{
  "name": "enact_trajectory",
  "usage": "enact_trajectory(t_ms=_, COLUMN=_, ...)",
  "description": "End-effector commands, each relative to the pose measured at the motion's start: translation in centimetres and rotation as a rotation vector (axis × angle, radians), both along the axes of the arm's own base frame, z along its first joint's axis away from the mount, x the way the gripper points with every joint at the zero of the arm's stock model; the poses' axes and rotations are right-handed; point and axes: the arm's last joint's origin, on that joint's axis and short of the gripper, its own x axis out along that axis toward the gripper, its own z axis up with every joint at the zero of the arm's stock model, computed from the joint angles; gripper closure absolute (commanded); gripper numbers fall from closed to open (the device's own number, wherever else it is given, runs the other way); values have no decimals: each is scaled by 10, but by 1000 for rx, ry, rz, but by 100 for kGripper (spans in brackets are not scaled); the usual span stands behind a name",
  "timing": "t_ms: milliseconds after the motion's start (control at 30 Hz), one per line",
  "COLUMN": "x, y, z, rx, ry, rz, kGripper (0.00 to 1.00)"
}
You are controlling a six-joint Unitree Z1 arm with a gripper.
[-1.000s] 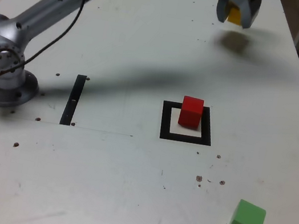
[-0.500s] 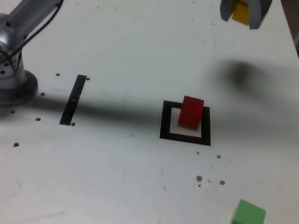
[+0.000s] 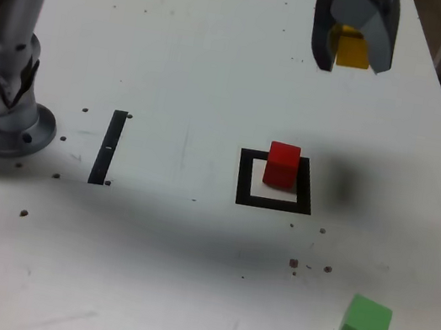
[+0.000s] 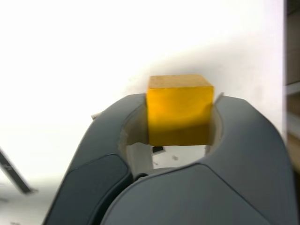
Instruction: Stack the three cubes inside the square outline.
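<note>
So the biggest thing here is the white table (image 3: 221, 63), which fills pretty much the whole exterior view and has little dark specks scattered over it. The arm (image 3: 23, 2) is next: its silver base sits at the exterior view's left edge and the link goes straight up out of the shot.

The gripper (image 3: 350, 47) hangs up in the air near the top of the exterior view, a bit to the right, and it's clamped on the yellow cube (image 3: 351, 49). The wrist view shows it really clearly, with the dark jaws pressed against both sides of the yellow cube (image 4: 179, 110) and the block sticking out past the tips. It's well clear of the table, with a blurry shadow down below.

The square outline (image 3: 273, 202) sits around the middle of the table, and the red cube (image 3: 282, 166) stands inside it, toward the far side of the white centre.

The green cube (image 3: 365, 326) is on its own near the lower right corner of the exterior view, well apart from the outline.

There's also a thin black strip (image 3: 109, 146) between the arm base and the square.
</note>
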Motion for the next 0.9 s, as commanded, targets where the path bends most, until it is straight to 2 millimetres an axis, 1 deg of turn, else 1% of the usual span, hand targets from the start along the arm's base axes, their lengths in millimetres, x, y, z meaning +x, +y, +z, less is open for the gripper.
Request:
enact_trajectory(t_ms=0, x=-65, y=-14, z=-28, rx=-21, ry=148, rz=16, kGripper=93)
enact_trajectory(t_ms=167, x=-78, y=-37, z=-48, rx=-36, ry=187, rz=91, kGripper=93)
enact_trajectory(t_ms=333, x=-84, y=-52, z=-64, rx=-28, ry=218, rz=147, kGripper=93)
enact_trajectory(t_ms=433, x=-81, y=-58, z=-72, rx=-26, ry=236, rz=148, kGripper=93)
enact_trajectory(t_ms=633, x=-69, y=-71, z=-82, rx=-27, ry=263, rz=132, kGripper=93)
enact_trajectory(t_ms=867, x=-56, y=-80, z=-85, rx=-29, ry=258, rz=126, kGripper=93)
